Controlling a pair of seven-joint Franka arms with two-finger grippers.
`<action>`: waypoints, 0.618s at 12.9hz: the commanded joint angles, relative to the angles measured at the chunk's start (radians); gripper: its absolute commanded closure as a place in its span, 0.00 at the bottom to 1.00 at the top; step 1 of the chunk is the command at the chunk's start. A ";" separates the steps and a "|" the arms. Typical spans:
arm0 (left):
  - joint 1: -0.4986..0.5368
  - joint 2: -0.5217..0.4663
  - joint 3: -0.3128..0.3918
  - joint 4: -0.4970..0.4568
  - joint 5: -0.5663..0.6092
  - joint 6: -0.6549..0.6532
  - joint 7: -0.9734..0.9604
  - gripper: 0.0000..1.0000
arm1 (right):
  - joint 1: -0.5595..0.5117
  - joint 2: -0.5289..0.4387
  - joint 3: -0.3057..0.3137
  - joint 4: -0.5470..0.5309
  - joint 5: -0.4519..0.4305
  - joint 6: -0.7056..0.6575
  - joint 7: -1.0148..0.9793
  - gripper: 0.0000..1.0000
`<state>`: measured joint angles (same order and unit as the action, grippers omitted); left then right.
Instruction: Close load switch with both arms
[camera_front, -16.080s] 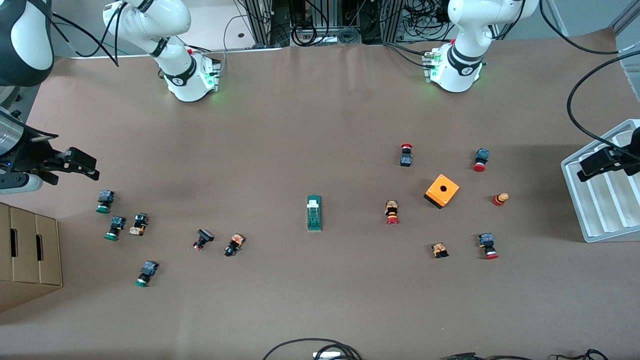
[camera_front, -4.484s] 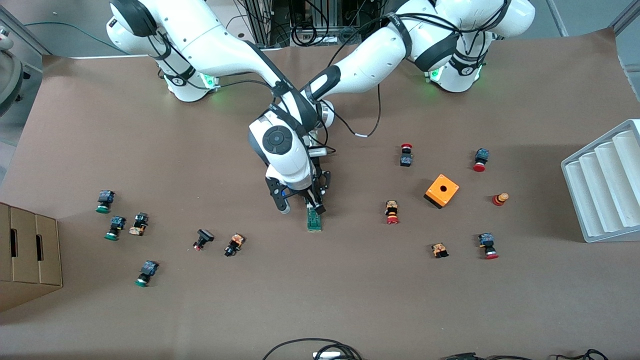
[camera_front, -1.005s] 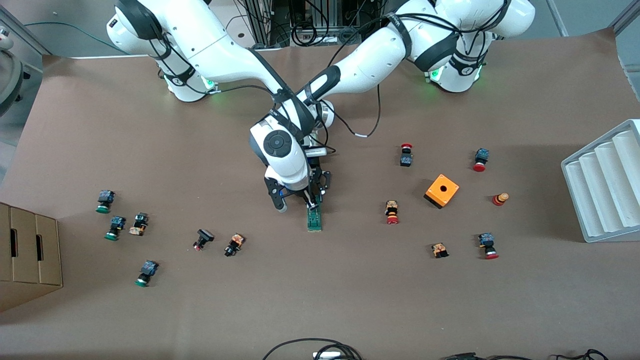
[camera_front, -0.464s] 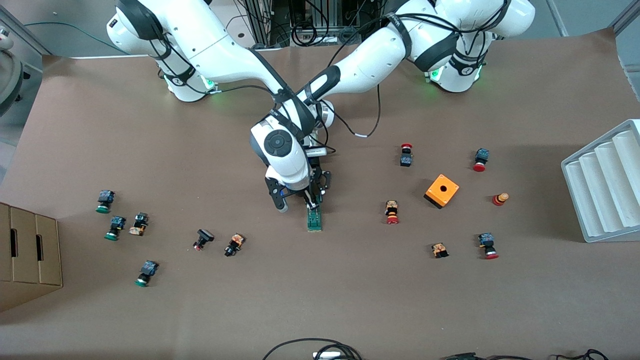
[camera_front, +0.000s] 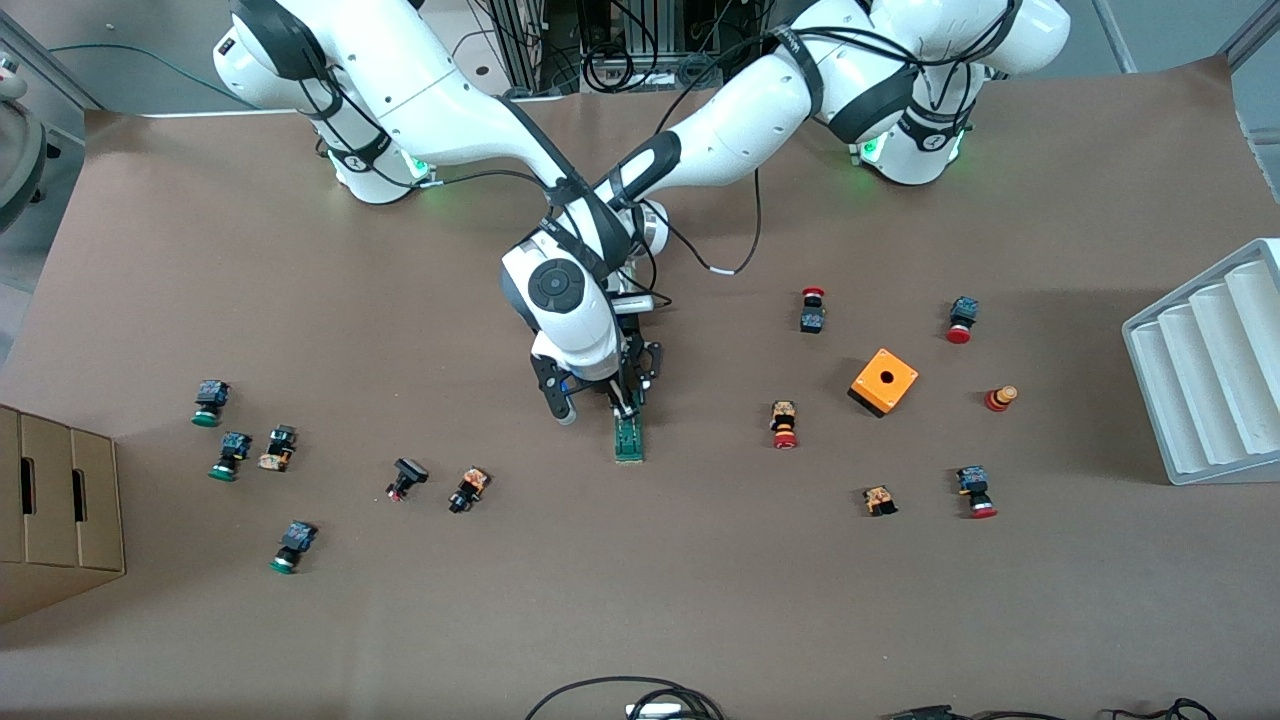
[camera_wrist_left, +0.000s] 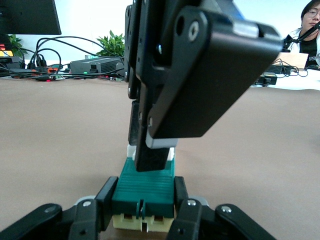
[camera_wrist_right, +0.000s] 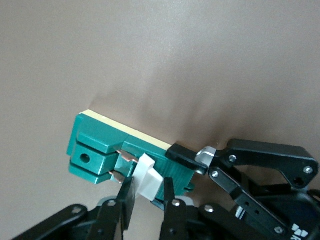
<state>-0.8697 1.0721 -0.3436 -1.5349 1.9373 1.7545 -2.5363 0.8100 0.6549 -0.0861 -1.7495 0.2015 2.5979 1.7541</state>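
Note:
The dark-green load switch (camera_front: 628, 440) lies at mid-table, its end farther from the front camera covered by both arms' hands. My left gripper (camera_wrist_left: 144, 201) is shut on that end of the green block (camera_wrist_left: 144, 184), one finger on each side; the front view hides it under the right arm's wrist. My right gripper (camera_wrist_right: 148, 199) comes down from above (camera_front: 626, 402). Its fingers (camera_wrist_right: 127, 199) are still part open, at the two sides of the switch's white handle (camera_wrist_right: 148, 181). One left finger (camera_wrist_right: 182, 154) shows against the block in the right wrist view.
An orange cube box (camera_front: 884, 381) and several red-capped push buttons (camera_front: 783, 425) lie toward the left arm's end, beside a white ridged rack (camera_front: 1205, 370). More buttons (camera_front: 468, 490) and a cardboard box (camera_front: 55, 505) lie toward the right arm's end.
Both arms have come in from the table's ends to the load switch. Over the last second neither arm nor the switch has visibly moved.

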 joint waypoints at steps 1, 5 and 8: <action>-0.003 0.040 -0.005 0.029 0.008 0.008 -0.016 0.50 | 0.006 0.023 -0.006 0.030 0.013 0.013 -0.010 0.74; -0.003 0.040 -0.005 0.030 0.008 0.008 -0.015 0.50 | -0.003 0.022 -0.006 0.050 0.018 0.002 -0.007 0.74; -0.003 0.040 -0.005 0.029 0.008 0.008 -0.015 0.50 | -0.012 0.022 -0.004 0.067 0.022 -0.004 -0.005 0.74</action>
<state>-0.8696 1.0722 -0.3434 -1.5349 1.9376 1.7541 -2.5364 0.8087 0.6537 -0.0862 -1.7452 0.2015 2.5882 1.7547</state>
